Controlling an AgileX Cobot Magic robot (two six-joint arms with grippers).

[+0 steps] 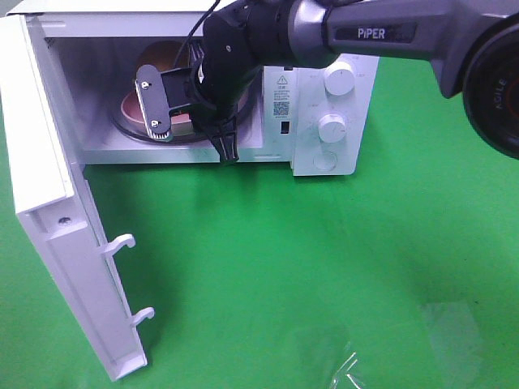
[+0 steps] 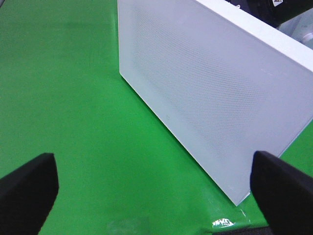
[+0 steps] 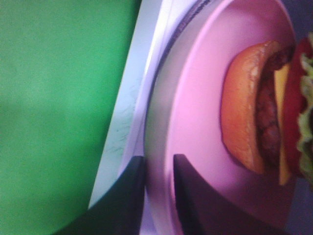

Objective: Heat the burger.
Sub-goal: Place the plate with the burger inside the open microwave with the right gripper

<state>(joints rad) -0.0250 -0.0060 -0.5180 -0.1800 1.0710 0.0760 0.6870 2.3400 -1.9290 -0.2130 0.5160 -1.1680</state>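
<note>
The burger (image 3: 264, 107), with its golden-brown bun, dark patty, yellow cheese and green lettuce, sits on a round pink plate (image 3: 195, 112) inside the open microwave (image 1: 324, 154). My right gripper (image 3: 159, 196) reaches into the oven, its jaws slightly open with a dark finger on each side of the plate's front rim. From the exterior high view this gripper (image 1: 225, 144) and its arm cover most of the plate (image 1: 130, 104) and the burger. My left gripper (image 2: 156, 196) hangs wide open over the green mat, outside the microwave door (image 2: 210, 93), with nothing between its fingers.
The white door (image 1: 57, 211) swings out to the left, latch hooks facing the mat. Two knobs (image 1: 339, 81) are on the control panel to the right of the cavity. The plate rests on a glass turntable (image 1: 130, 128). Clear plastic wrap (image 1: 357, 373) lies at the front.
</note>
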